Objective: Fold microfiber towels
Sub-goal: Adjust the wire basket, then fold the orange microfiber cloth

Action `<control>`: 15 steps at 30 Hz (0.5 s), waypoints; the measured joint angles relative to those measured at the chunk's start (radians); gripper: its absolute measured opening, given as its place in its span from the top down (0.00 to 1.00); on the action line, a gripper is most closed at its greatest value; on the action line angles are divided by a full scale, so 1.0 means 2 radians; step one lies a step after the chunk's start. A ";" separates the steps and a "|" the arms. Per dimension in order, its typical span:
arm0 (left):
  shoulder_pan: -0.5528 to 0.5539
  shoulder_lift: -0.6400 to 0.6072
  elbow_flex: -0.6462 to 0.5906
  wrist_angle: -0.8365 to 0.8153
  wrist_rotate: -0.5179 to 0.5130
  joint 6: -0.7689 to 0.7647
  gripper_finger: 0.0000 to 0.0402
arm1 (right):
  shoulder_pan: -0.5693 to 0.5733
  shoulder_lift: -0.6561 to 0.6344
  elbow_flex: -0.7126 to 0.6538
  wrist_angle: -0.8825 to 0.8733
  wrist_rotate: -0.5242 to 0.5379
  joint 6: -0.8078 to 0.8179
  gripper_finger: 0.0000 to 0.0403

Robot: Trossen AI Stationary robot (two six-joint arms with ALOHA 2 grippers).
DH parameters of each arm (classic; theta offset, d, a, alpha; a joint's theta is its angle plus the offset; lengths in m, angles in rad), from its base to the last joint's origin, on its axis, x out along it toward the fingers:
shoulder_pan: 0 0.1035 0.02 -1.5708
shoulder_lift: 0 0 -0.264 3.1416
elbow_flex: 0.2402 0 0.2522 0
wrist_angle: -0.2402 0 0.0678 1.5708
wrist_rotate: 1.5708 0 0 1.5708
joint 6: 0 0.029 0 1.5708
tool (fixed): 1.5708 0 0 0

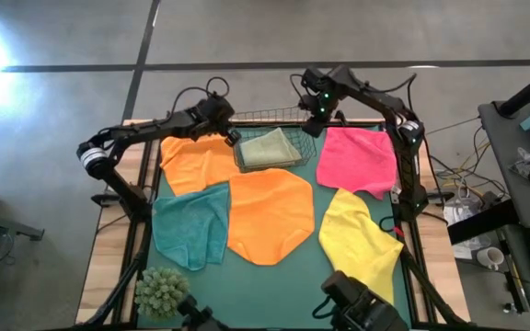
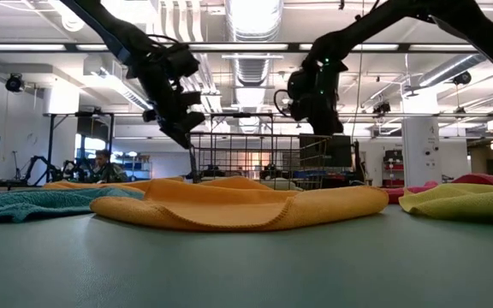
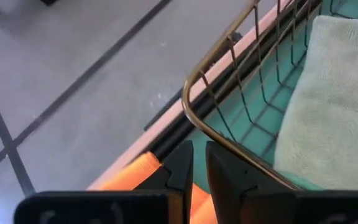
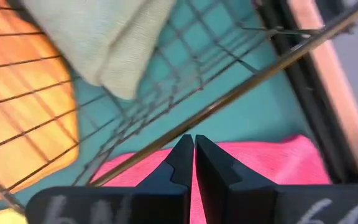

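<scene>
Several microfiber towels lie spread on the green mat: an orange one (image 1: 196, 161) at the far left, a larger orange one (image 1: 270, 216) in the middle, teal (image 1: 191, 225), pink (image 1: 357, 158) and yellow (image 1: 357, 239). A pale olive towel (image 1: 270, 149) lies folded inside the wire basket (image 1: 258, 116) at the far middle. My left gripper (image 3: 199, 163) hovers at the basket's far left corner, its fingers all but together with nothing between them. My right gripper (image 4: 194, 146) hangs shut and empty over the basket's far right corner, above the pink towel's edge (image 4: 260, 163). My left gripper stands right beside the basket's curved rim wire (image 3: 194, 106), slanting down from the table's left. Whether a finger touches the wire, I cannot tell.
A green spiky plant ball (image 1: 162, 292) sits at the near left corner. The table's wooden far edge (image 3: 166, 121) runs just behind the basket. In the low view the middle orange towel (image 2: 238, 205) shows as a low mound in front of the basket.
</scene>
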 joint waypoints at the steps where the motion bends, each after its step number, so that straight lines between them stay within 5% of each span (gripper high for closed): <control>1: 0.002 0.000 0.000 0.003 0.000 0.009 0.93 | 0.001 -0.002 0.000 0.000 0.015 0.001 0.98; 15: 0.007 -0.048 0.057 -0.093 0.017 0.139 0.93 | -0.002 -0.077 0.002 0.003 0.072 0.003 0.98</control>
